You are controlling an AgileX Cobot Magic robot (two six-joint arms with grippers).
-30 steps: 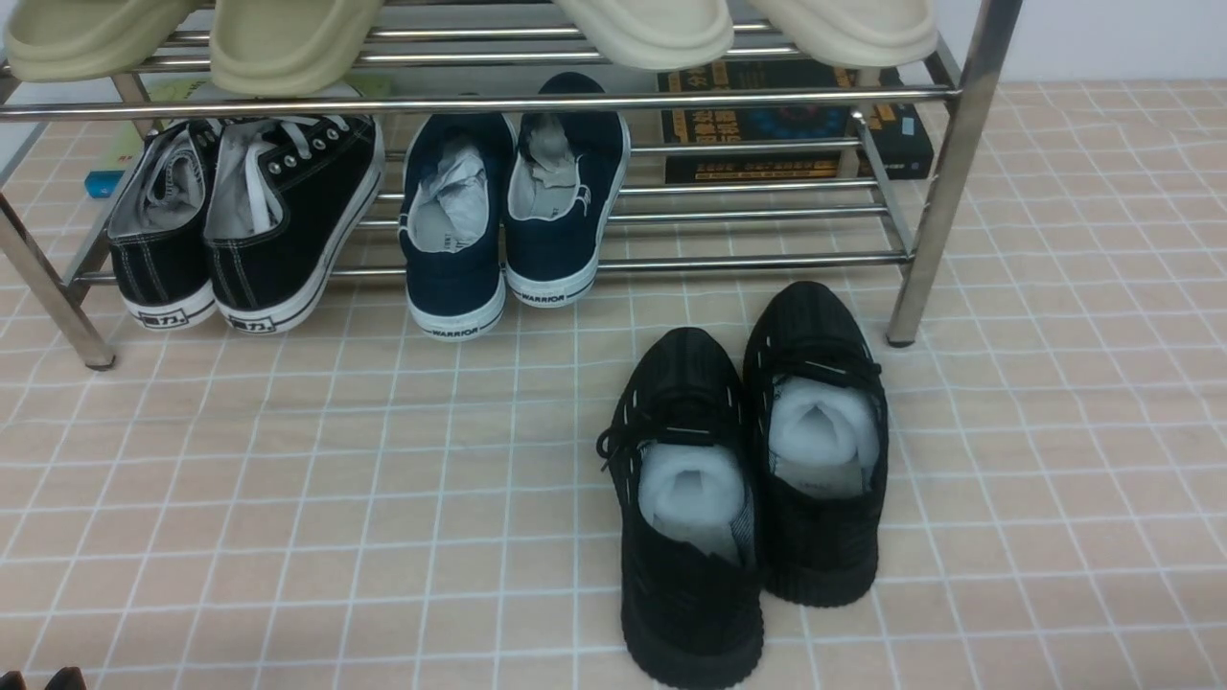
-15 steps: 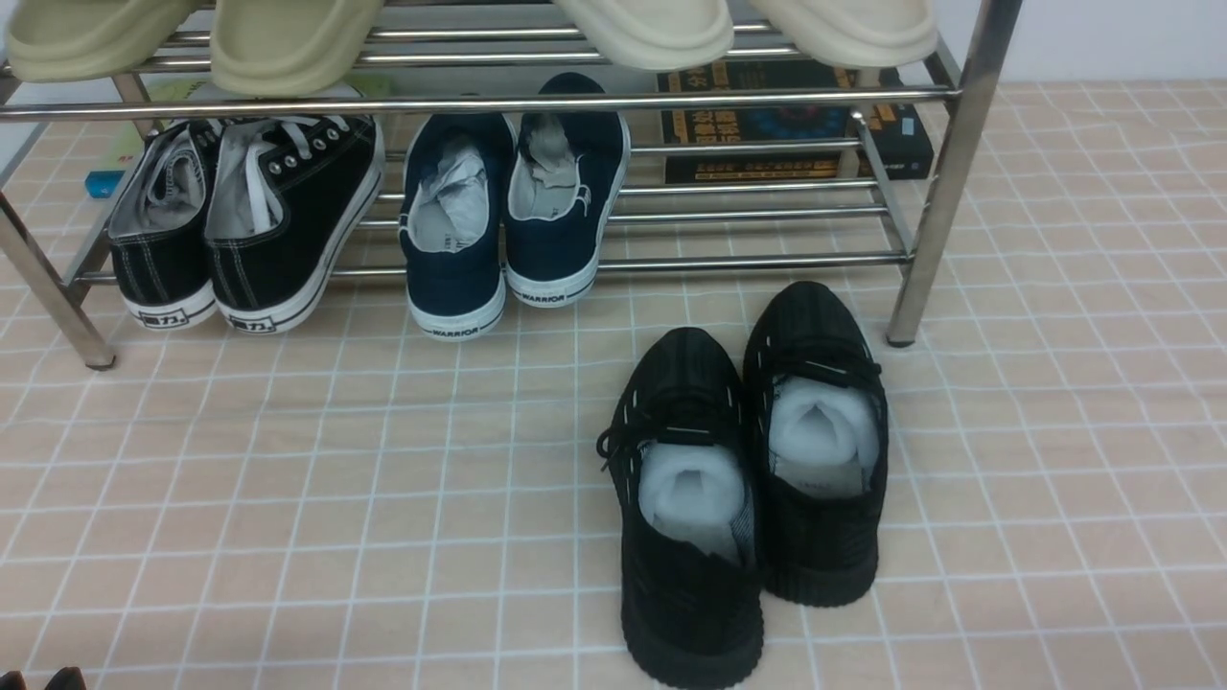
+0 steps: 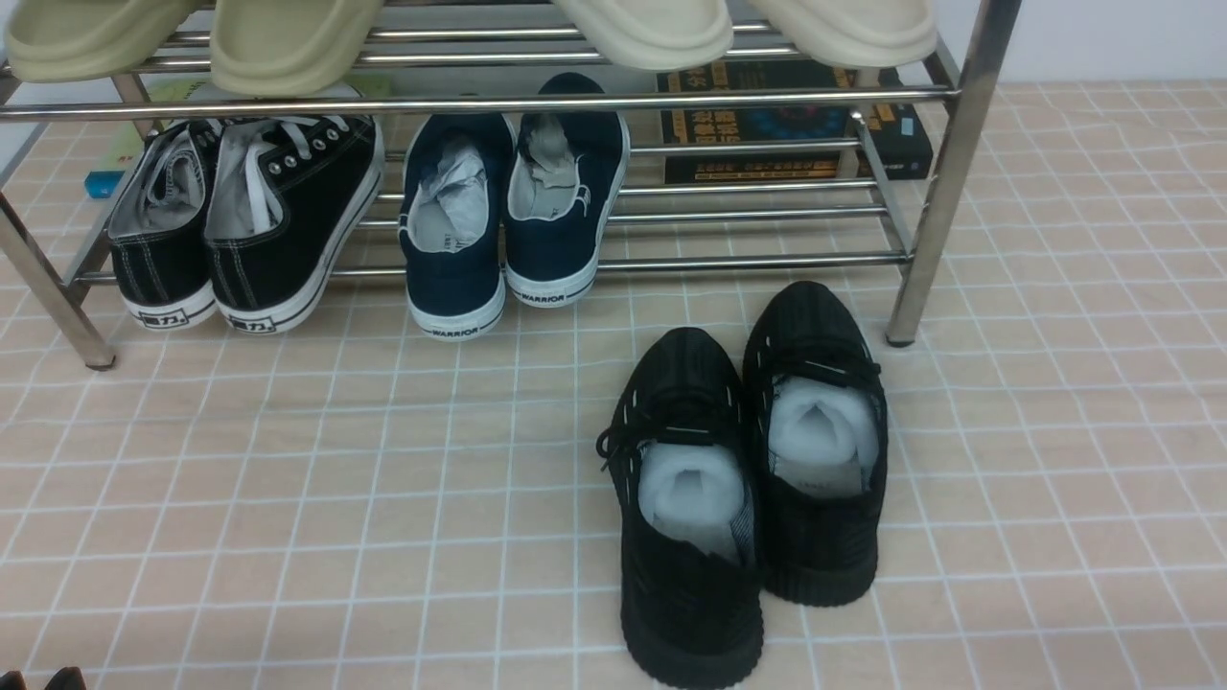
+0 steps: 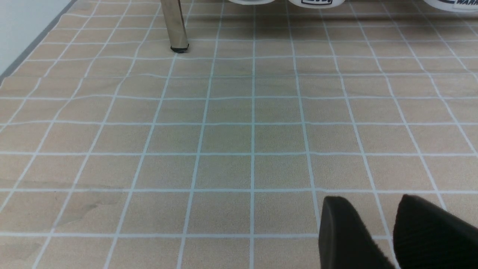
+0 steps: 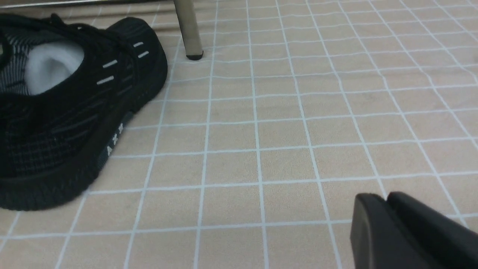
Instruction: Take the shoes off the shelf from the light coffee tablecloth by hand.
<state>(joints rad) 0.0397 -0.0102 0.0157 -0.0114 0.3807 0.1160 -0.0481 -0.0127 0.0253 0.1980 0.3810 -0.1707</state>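
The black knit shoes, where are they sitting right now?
In the front view the shoes sit side by side on the tablecloth, right of centre, just in front of the shelf near its right front leg, toes toward it.

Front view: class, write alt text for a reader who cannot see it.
A pair of all-black sneakers stands on a beige grid-printed tablecloth, in front of a chrome shoe rack. The rack holds black canvas sneakers, navy sneakers and pale slippers.
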